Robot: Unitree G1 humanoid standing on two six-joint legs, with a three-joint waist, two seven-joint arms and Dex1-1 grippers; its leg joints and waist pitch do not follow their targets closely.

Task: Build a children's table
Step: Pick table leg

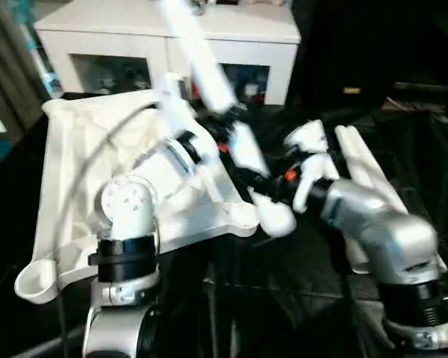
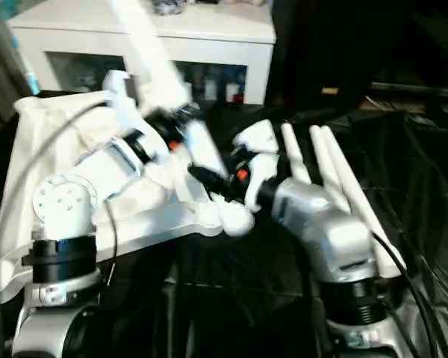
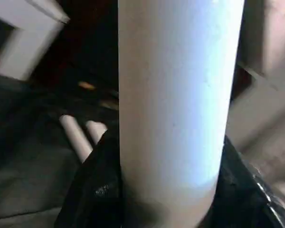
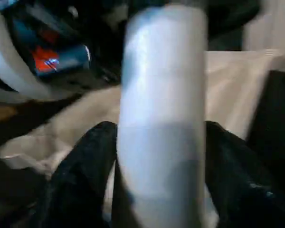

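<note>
The white cabinet (image 1: 172, 37) with glass fronts stands at twelve o'clock, beyond the dark work surface (image 1: 284, 268).

The tabletop (image 1: 82, 156) lies underside up at roughly nine to ten o'clock, tilted, with a round corner socket (image 1: 36, 282) at its near corner, about seven o'clock, and another socket (image 1: 243, 215) at the corner nearest the centre.

One leg (image 1: 209, 71) runs slantwise from twelve o'clock down toward the centre, its flared lower end (image 1: 275, 218) just beside that central socket; whether it touches the socket cannot be told. Spare legs (image 2: 321, 171) lie side by side on the surface at about three o'clock, behind the right forearm.

The left gripper (image 1: 220, 127) meets the slanted leg near its middle. In the left wrist view its black fingers (image 3: 92, 185) stand on both sides of the white tube with no gap seen, closed on the leg.

The right gripper (image 2: 213, 183) is at the lower stretch of the same leg. In the right wrist view its fingers (image 4: 80, 175) flank the tube on both sides; whether they press it or stand slightly off cannot be told.
</note>
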